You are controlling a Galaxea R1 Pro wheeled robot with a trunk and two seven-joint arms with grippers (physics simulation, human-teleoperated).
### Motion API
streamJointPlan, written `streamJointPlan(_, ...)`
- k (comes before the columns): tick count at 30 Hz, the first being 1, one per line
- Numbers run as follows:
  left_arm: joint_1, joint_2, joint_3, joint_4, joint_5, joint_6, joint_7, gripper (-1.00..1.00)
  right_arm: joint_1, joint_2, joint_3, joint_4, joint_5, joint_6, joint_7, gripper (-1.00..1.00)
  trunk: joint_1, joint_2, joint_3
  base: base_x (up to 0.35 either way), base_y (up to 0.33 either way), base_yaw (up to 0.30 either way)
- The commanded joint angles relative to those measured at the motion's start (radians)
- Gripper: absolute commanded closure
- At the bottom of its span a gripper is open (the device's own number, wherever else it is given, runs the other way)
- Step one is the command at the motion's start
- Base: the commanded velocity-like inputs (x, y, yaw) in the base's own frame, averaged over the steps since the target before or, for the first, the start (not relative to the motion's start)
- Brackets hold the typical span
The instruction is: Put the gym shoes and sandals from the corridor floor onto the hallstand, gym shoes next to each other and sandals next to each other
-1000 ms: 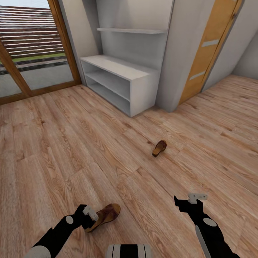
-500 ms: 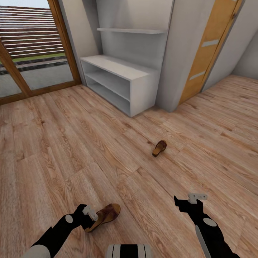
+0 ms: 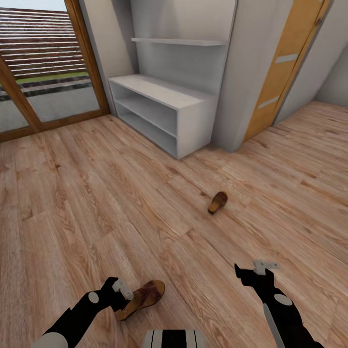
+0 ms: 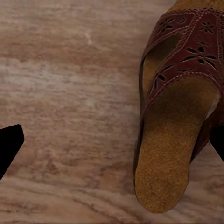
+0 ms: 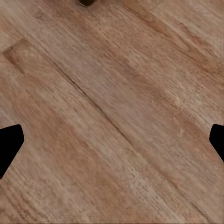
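The near dark brown leather sandal with a tan insole (image 3: 142, 297) has its heel end hidden behind the left gripper (image 3: 120, 293) in the head view; in the left wrist view its toe is cut off by the frame; the far dark brown sandal (image 3: 217, 202) is too small to show its pattern; the pale grey hallstand with open shelves (image 3: 164, 104) loses its upper part past the frame's top; the orange wooden door (image 3: 282, 67) likewise.

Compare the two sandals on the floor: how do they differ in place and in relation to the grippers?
The near sandal lies right by the left gripper; the far sandal lies alone, farther out toward the hallstand. The near sandal's cut-out strap is plain in the left wrist view; the far one's detail is too small to tell. Both are brown and rest on the corridor floor.
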Motion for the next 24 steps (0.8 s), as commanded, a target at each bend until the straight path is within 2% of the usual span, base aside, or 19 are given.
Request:
streamJointPlan(1,0.000,0.000,-0.003,0.000,-0.005,-0.002,-0.002,-1.00,0.000,0.000,0.000,-0.002,0.001,0.006,0.000,-1.00,0.000,0.000,-0.001,0.190,0.149,0.000)
streamJointPlan(9,0.000,-0.004,-0.001,0.006,-0.005,-0.013,-0.001,-1.00,0.000,0.000,0.000,-0.003,0.000,0.006,0.001,-1.00,0.000,0.000,-0.001,0.076,0.060,0.000)
streamJointPlan(24,-0.001,-0.006,0.000,0.011,-0.005,-0.017,0.006,-1.00,0.000,-0.002,0.000,-0.007,-0.001,0.006,0.000,-1.00,0.000,0.000,-0.001,0.006,0.004,0.000)
